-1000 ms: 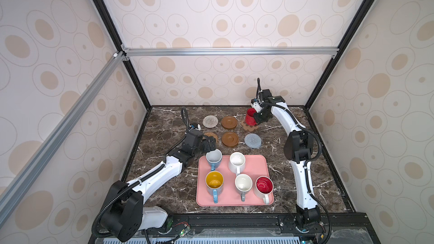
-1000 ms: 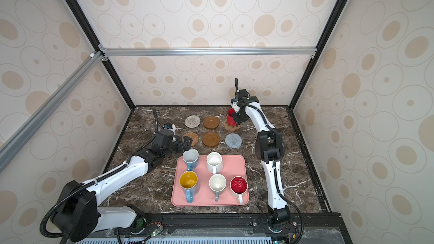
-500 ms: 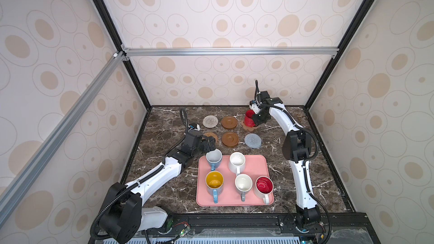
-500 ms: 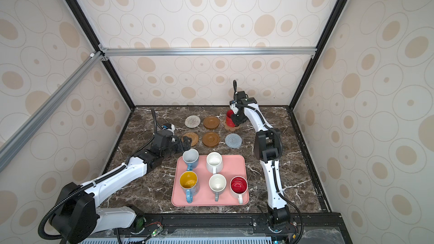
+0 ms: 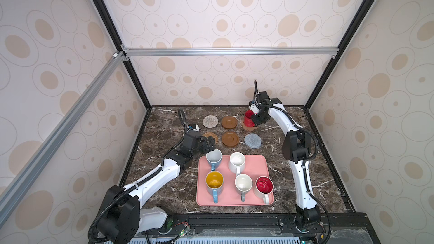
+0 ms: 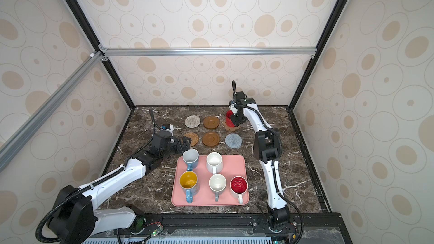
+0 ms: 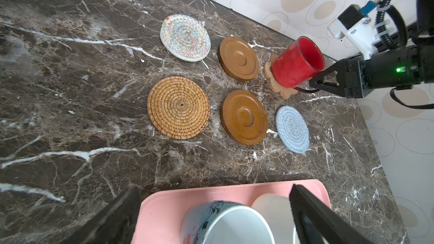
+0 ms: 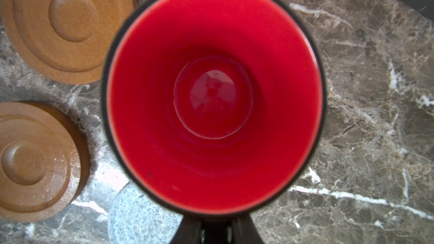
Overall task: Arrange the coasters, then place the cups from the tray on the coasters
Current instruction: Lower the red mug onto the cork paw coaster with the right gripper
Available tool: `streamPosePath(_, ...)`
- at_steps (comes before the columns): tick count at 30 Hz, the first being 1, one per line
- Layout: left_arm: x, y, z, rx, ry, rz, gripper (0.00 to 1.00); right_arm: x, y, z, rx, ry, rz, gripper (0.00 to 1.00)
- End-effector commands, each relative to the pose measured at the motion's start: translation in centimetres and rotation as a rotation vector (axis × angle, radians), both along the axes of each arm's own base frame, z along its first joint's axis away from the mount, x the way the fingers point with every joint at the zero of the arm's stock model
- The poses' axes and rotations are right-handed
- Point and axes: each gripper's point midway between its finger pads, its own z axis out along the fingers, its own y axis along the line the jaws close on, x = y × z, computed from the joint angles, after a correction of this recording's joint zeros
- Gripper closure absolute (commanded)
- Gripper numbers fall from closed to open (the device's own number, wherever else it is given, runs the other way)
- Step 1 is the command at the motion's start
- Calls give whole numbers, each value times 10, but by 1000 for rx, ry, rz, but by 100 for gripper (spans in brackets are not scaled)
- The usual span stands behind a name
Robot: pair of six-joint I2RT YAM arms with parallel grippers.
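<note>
The all-red cup [image 5: 248, 118] [image 8: 215, 95] stands on the brown paw-shaped coaster [image 5: 249, 126] at the back right. My right gripper [image 5: 254, 120] [image 8: 216, 228] is starting to open at its handle. Five other coasters lie bare: grey-white woven [image 5: 210, 121], two brown discs [image 5: 229, 122] [image 5: 230, 138], tan rattan [image 7: 178, 107], pale blue-grey [image 5: 252, 140]. The pink tray [image 5: 234, 201] holds several cups. My left gripper [image 5: 209, 144] [image 7: 213, 188] hangs open over the blue cup with the white inside [image 5: 214, 157], one finger on each side of it.
Also on the tray are a blue cup with a yellow inside [image 5: 214, 181], two white cups [image 5: 237, 161] [image 5: 243, 184] and a white cup with a red inside [image 5: 264, 185]. Patterned walls close in the marble table [image 5: 164, 123] on three sides.
The right gripper and red cup have shifted slightly left and down onto the paw-shaped coaster. The left gripper has barely moved above the blue cup at the tray's corner.
</note>
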Motion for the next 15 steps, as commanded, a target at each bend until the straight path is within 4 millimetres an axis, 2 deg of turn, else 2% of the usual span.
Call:
streamPosePath(1, 1, 6, 11, -22, -28, 31, 0, -6, 6, 8, -11, -8, 29, 73)
streamPosePath(8, 0, 12, 16, -18, -31, 47, 0, -8, 6, 23, -6, -29, 21, 57)
streamPosePath(11, 0, 17, 14, -12, -9, 58, 0, -11, 3, 32, -7, -35, 13, 53)
streamPosePath(12, -1, 17, 14, -8, -4, 59, 0, -17, 2, 25, -17, -9, 13, 52)
streamPosePath(15, -2, 21, 15, 6, 4, 68, 0, -21, -1, 34, -22, -20, 9, 49)
